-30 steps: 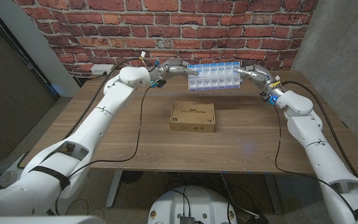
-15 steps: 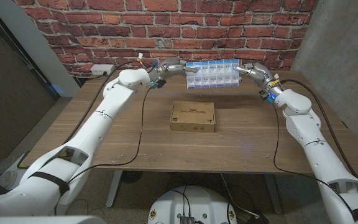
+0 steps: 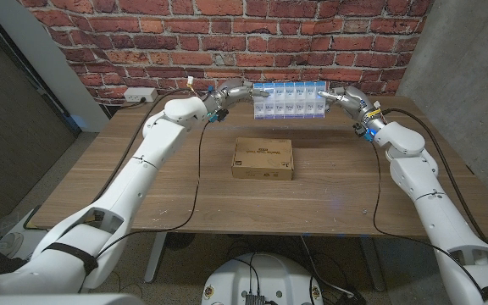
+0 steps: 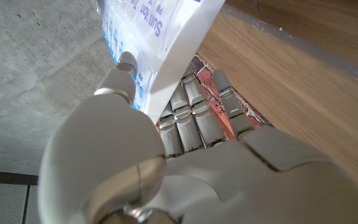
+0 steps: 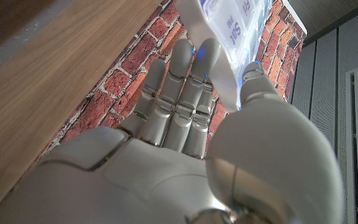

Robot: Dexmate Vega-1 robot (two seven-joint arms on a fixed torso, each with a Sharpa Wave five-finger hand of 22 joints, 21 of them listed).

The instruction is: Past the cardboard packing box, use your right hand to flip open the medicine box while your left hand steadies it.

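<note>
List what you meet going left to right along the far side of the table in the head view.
White power strip → left hand → medicine box, held up between both hands → right hand.

The medicine box looks like glossy translucent plastic with printed blue labels. The packing box is matt brown cardboard. The table is smooth wood. Both hands look like smooth, satin grey plastic or metal.
</note>
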